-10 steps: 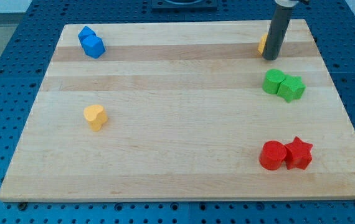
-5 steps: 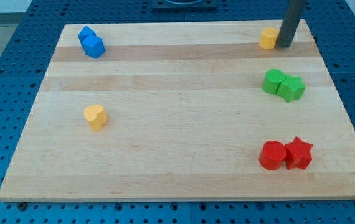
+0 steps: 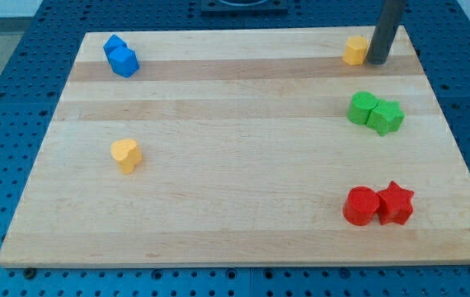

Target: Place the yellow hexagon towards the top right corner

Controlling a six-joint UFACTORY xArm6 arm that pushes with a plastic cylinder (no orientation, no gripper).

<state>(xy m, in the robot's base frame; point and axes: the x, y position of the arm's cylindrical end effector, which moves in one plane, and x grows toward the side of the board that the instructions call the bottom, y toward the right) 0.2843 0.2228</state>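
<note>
My tip (image 3: 377, 61) stands on the worktop (image 3: 235, 214) near its top right corner, the rod rising straight out of view; this end effector has nothing to open or close. It sits just right of the yellow hexagon (image 3: 354, 50), seemingly touching it. Below lie two green blocks (image 3: 375, 113) and, farther down, two red blocks (image 3: 378, 205). Blue blocks (image 3: 120, 57) sit top left, a yellow heart (image 3: 125, 154) lower left. Blue pegboard (image 3: 12, 99) surrounds the board.

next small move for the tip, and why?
Probably none beyond lifting or backing my tip off toward the view's right. The yellow hexagon already sits near the board's top right corner, with my tip just at its right side. Pushing from there would only drive it toward the view's left, away from the corner.
</note>
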